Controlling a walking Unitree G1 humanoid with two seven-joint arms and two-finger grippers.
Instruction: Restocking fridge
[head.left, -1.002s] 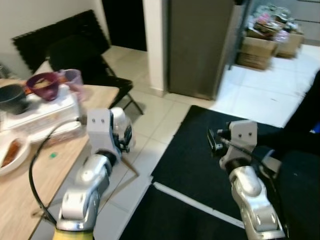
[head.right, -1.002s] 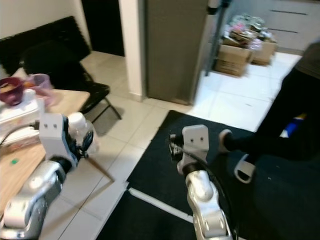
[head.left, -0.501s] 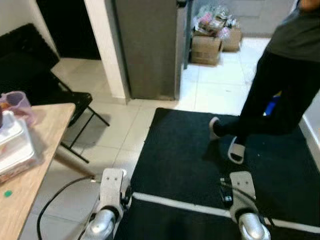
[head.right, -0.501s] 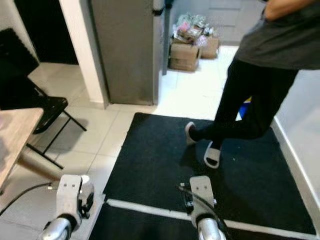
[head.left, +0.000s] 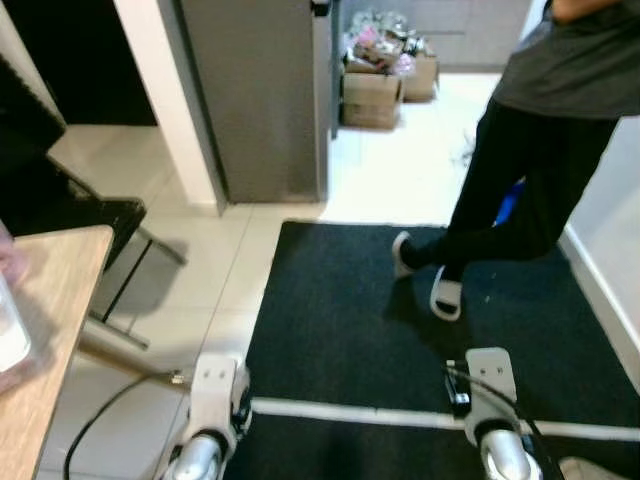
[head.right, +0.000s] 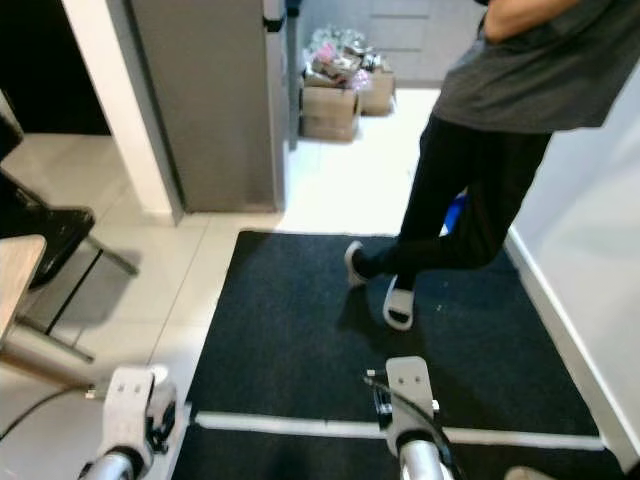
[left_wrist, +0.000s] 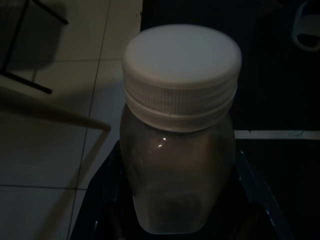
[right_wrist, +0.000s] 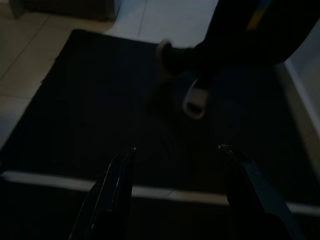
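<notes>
A tall grey fridge (head.left: 262, 95) stands ahead with its door shut, beyond a black mat (head.left: 340, 310). My left gripper (head.left: 216, 392) is low at the bottom of the eye views, shut on a clear bottle (left_wrist: 177, 150) with a white screw cap (left_wrist: 182, 65). Its black fingers (left_wrist: 100, 215) hug the bottle's lower sides. My right gripper (right_wrist: 176, 148) hangs over the mat, open with nothing between its fingers; its wrist (head.left: 488, 380) is at the bottom right.
A person (head.left: 545, 140) in dark clothes and sandals stands on the mat's right side, near a white wall (head.left: 620, 240). A wooden table corner (head.left: 55, 300) and black folding chair (head.left: 85, 215) are at left. Cardboard boxes (head.left: 378, 85) sit past the fridge.
The camera has swung right, away from the table and toward the fridge. The person has come further into view. Both arms now sit lower in the picture.
</notes>
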